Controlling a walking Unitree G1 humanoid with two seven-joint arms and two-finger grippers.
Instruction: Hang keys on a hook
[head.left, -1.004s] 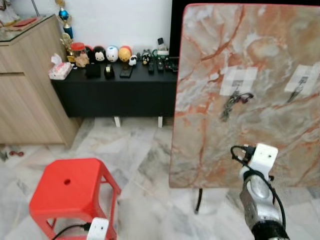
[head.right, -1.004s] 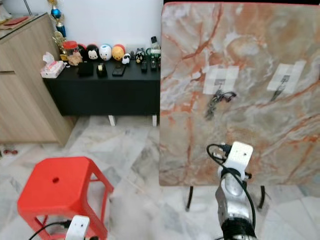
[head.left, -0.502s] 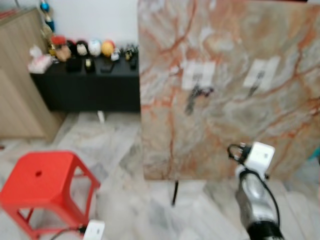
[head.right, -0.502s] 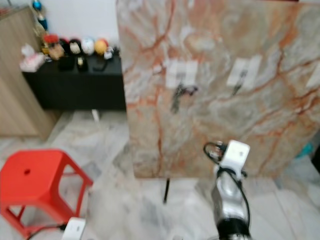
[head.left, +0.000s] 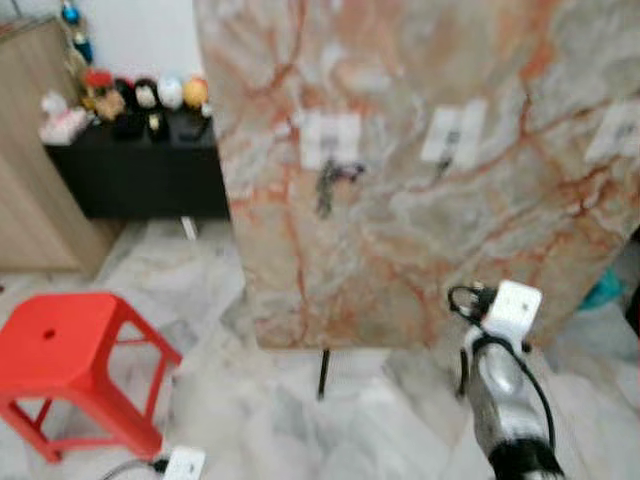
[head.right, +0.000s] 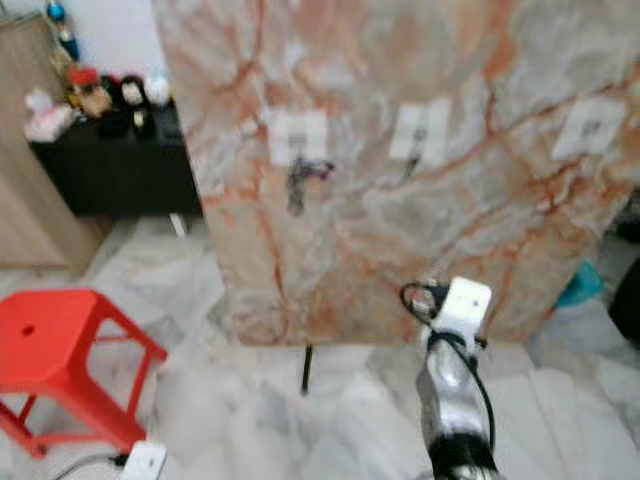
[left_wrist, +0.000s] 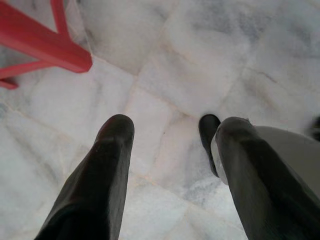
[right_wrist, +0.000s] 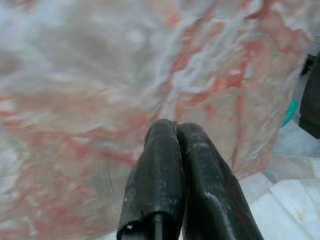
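A tall marble board stands upright on thin black legs. Three white patches with hooks are stuck on it: left, middle and right. A dark bunch of keys hangs from the left hook. My right arm reaches up toward the board's lower part, below the middle hook. In the right wrist view my right gripper is shut with nothing seen between its fingers, close to the marble face. My left gripper hangs open over the floor.
A red plastic stool stands at the left on the marble floor. Behind it are a black low cabinet with small figurines and a wooden cupboard. A teal object lies right of the board.
The whole view has swung to the right, so the board and stool sit further left in the picture and a third hook patch has come in. The right arm has moved along with the view.
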